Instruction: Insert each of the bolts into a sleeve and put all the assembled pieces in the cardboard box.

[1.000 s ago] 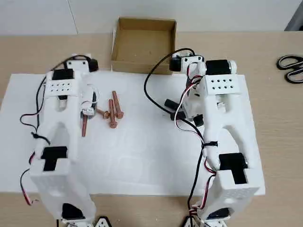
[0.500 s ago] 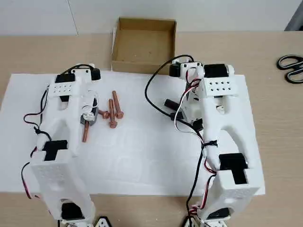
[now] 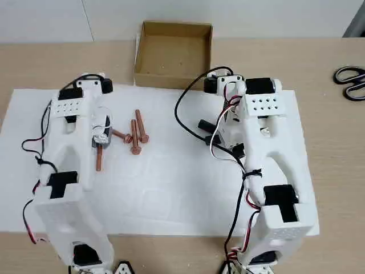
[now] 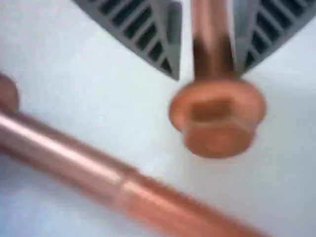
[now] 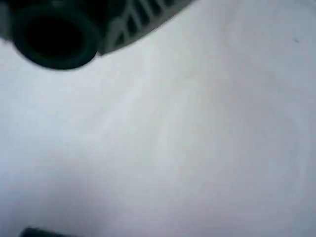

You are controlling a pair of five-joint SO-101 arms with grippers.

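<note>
Since cardboard box (image 3: 174, 57) at tabletop far edge is empty, 0 done atm: left gripper (image 4: 207, 69) open around bolt (image 4: 215, 118), right gripper (image 3: 223, 132) can't tell.

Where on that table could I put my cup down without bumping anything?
The widest bare patch is the white sheet between the left arm and the right arm, nearer their bases than the loose bolts. Bare tabletop lies between the cardboard box and the scissors. It's crowded around the bolts and the black sleeves.
</note>
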